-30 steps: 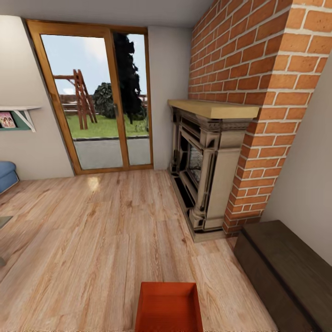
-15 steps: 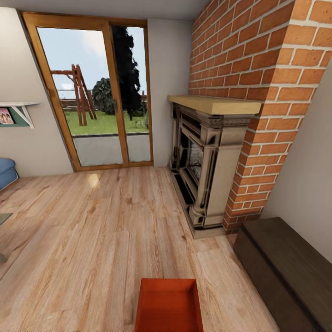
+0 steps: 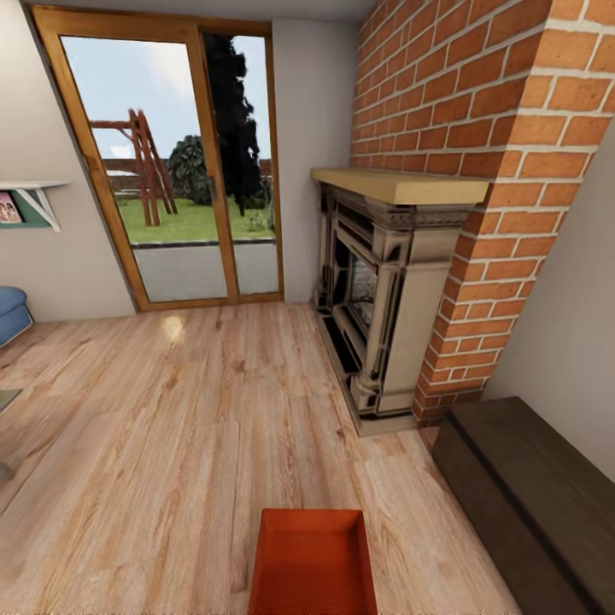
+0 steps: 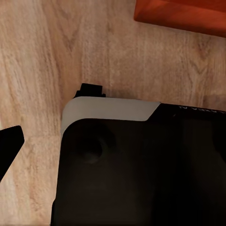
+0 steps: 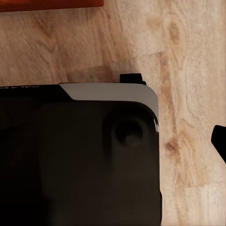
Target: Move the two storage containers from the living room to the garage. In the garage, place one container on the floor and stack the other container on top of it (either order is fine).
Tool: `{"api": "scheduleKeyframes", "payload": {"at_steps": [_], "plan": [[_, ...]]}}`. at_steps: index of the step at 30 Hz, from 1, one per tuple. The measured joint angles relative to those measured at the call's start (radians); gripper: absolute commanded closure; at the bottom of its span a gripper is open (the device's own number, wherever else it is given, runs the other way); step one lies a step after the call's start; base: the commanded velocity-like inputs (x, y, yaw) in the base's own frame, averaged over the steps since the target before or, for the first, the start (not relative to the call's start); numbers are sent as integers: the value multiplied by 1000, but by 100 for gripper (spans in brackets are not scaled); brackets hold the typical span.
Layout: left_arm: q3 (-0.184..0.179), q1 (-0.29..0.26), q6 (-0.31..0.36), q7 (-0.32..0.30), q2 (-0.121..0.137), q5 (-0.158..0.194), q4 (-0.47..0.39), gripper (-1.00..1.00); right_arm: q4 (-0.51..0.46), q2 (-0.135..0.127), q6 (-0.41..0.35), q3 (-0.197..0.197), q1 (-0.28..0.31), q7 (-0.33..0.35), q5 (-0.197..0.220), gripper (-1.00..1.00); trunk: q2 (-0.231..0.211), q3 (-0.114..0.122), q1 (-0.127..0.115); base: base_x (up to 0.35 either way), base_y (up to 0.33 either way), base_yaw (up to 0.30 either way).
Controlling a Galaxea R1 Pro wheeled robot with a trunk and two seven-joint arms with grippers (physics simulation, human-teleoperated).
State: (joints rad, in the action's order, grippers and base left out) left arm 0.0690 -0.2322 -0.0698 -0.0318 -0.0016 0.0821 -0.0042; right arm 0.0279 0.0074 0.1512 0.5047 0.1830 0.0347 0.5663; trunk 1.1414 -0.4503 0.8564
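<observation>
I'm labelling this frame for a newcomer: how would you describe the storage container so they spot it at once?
Start at the brick fireplace on the right, then follow the light wood plank floor toward the camera. At the picture's near edge, left of the long dark low cabinet, lies the storage container: an open-topped rectangular bin, the one bright orange-red thing on the floor.

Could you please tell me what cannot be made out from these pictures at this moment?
- Orange bin, head view: its near end is cut off by the bottom edge.
- Left wrist view: the robot's black base hides much of the wood floor; the bin's wall is cut off by the edge.
- Whether either claw is open or shut.
</observation>
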Motion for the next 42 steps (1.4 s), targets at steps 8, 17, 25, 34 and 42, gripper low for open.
{"api": "scheduleKeyframes", "payload": {"at_steps": [8, 17, 25, 34, 42], "plan": [[0, 5, -6, 1, 0, 0, 0, -100, 0, 0, 0, 0, 0, 0, 0, -100, 0, -13, 0, 0, 0, 0], [0, 6, -9, 1, 3, 3, 0, -100, 0, -1, 0, 0, 0, 0, 0, -100, 0, -27, 0, 0, 0, 0], [0, 6, -9, 1, 1, 2, 0, -100, 0, -2, 0, 0, 0, 0, 0, -100, 0, -40, 0, 0, 0, 0], [0, 6, -9, 1, 0, 1, 0, -100, 0, -2, 0, 0, 0, 0, 0, -100, 0, -55, 0, 0, 0, 0], [0, 6, -9, 1, 0, 2, 0, -100, 0, -2, 0, 0, 0, 0, 0, -100, 0, -68, 0, 0, 0, 0]]}}
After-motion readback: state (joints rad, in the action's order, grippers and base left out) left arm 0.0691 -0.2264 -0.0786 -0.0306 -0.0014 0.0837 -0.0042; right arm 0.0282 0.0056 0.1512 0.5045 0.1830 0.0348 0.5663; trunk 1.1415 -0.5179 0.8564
